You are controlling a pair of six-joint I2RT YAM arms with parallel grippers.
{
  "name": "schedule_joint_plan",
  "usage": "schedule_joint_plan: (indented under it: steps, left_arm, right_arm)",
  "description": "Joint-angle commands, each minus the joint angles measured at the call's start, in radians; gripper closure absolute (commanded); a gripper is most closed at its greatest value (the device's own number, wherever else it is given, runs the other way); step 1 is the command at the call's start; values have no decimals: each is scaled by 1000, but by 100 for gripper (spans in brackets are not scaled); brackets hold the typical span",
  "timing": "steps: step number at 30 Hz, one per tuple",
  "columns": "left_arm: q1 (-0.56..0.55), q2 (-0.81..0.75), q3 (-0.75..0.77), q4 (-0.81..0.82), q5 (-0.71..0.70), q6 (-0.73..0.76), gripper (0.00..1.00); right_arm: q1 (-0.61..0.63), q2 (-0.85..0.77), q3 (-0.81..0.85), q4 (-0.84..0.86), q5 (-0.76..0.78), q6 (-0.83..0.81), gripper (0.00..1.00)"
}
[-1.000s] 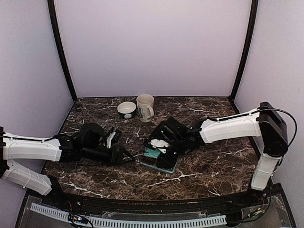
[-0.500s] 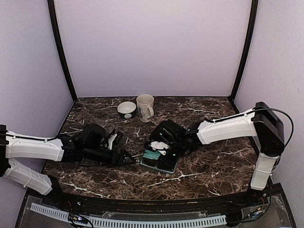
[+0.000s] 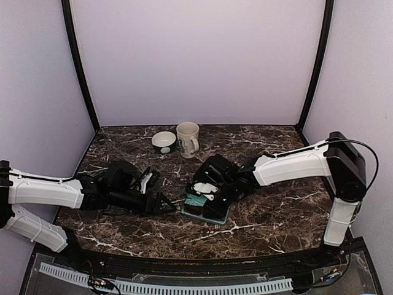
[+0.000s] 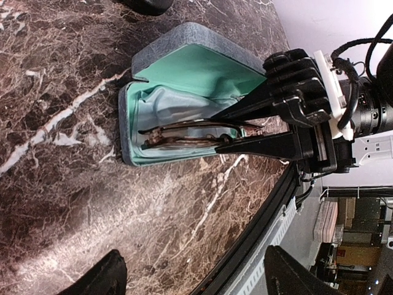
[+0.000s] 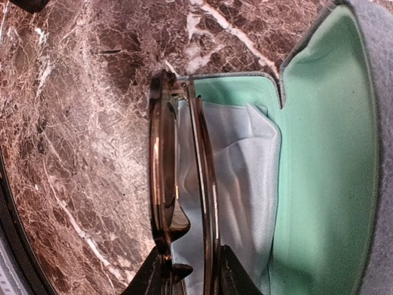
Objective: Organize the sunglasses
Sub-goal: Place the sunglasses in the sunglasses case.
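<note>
Sunglasses (image 5: 178, 178), the brownish pair, are folded flat and pinched between the two fingers of the right gripper (image 4: 212, 134), whose jaws are clamped on the frame at one end. The pair stands on edge, lenses upright, low in the tray of the open case (image 4: 202, 37), close along the tray's outer wall, the one away from the lid. Whether the frame actually rests on the pale cloth (image 5: 245, 184) crumpled in the tray or hangs just over it, I cannot tell.

The case lies on the table (image 3: 276, 209) near the front middle, grey-blue outside and mint green inside, with its lid thrown back and tilted up behind the tray. The right arm reaches in low from the right side, its black wrist just over the case.

The left gripper (image 3: 164, 205) lies low over the marble just to the left of the case, pointing at it, jaws standing wide apart with nothing between them.

Well back on the table a mug (image 3: 188, 139) stands upright with a bowl (image 3: 164, 142) just beside it on its left.
</note>
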Motion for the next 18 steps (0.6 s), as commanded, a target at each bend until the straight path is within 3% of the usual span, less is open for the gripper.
schedule_joint_plan:
  steps: [1, 9, 18]
  left_arm:
    - [-1, -1, 9, 25, 17, 1, 21]
    - [-1, -4, 5, 30, 21, 1, 21]
    - [-1, -2, 1, 34, 23, -2, 22]
  right_arm:
    - [-9, 15, 37, -18, -8, -27, 73]
    - [-9, 26, 18, -3, -8, -16, 72]
    - [-9, 21, 12, 3, 5, -6, 59]
